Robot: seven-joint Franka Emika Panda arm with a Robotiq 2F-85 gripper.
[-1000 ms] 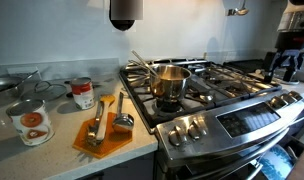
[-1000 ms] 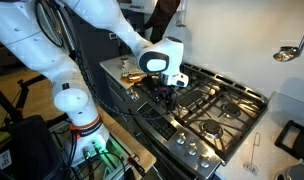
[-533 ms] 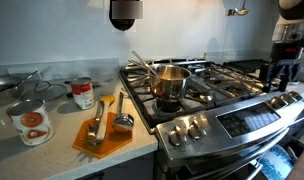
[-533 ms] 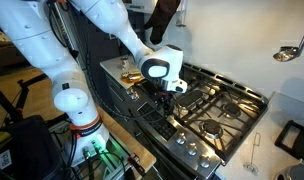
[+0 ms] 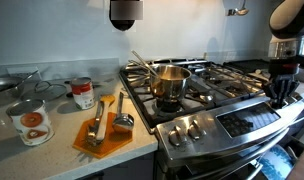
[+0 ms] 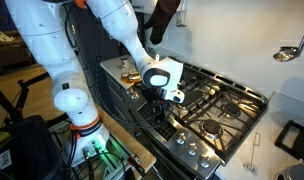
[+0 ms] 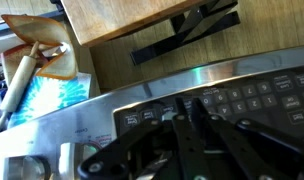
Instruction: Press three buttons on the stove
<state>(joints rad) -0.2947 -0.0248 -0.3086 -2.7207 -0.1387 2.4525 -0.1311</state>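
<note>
Counter (image 5: 52,150), at the 9 o'clock side of an exterior view: one large can (image 5: 31,122) and an orange cutting board (image 5: 100,133). The stove (image 5: 207,85) adjoins the counter at its 3 o'clock. A steel pot (image 5: 170,82) sits on a grate near the counter side. The gripper (image 5: 279,98) hangs at 3 o'clock of the pot, above the stove's front edge. Wrist view: fingers (image 7: 177,140) together, tips over the dark control panel (image 7: 257,95) and its button rows. Contact cannot be confirmed.

Pot (image 5: 170,82) on stove (image 5: 195,128), cans (image 5: 32,122) on counter (image 5: 37,153) to L, hand (image 5: 279,98) over ctrl panel (image 5: 254,120)
</note>
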